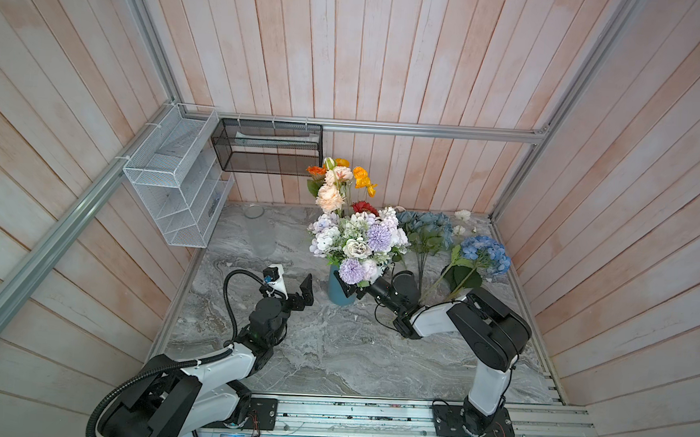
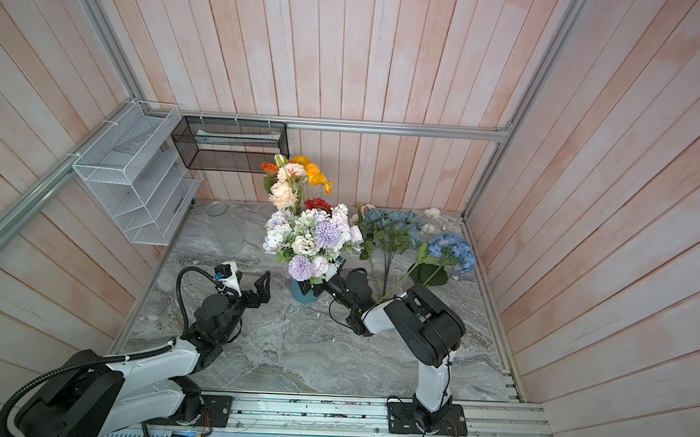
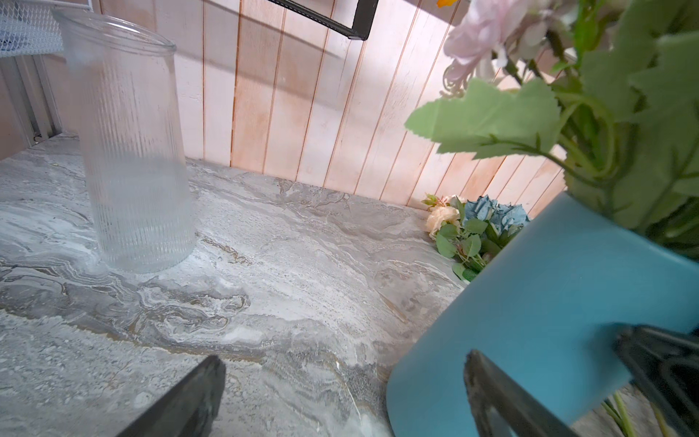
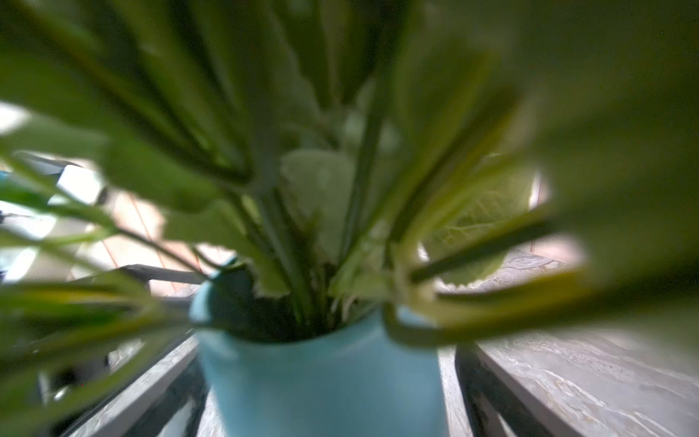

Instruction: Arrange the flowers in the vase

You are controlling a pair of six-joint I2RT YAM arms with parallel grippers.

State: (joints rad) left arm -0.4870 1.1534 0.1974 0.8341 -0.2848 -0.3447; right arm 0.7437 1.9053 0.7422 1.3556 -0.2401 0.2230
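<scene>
Your right pincer (image 1: 347, 288) stood open astride the vase (image 1: 334, 294), which held most flowers (image 1: 359, 237); blue hydrangeas (image 1: 485, 253) lay far right on the counter (image 1: 332, 351). Your left pincer (image 1: 302, 295) gaped empty, left of it.

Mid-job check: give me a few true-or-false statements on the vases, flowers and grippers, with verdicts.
1. The blue vase holds flowers. True.
2. The glass vase lies on its side. False: it stands upright and empty.
3. The left gripper holds a stem. False: it is open and holds nothing.
4. Blue hydrangeas lie on the table. True.
5. The right gripper has its jaws on either side of the blue vase. True.
</scene>
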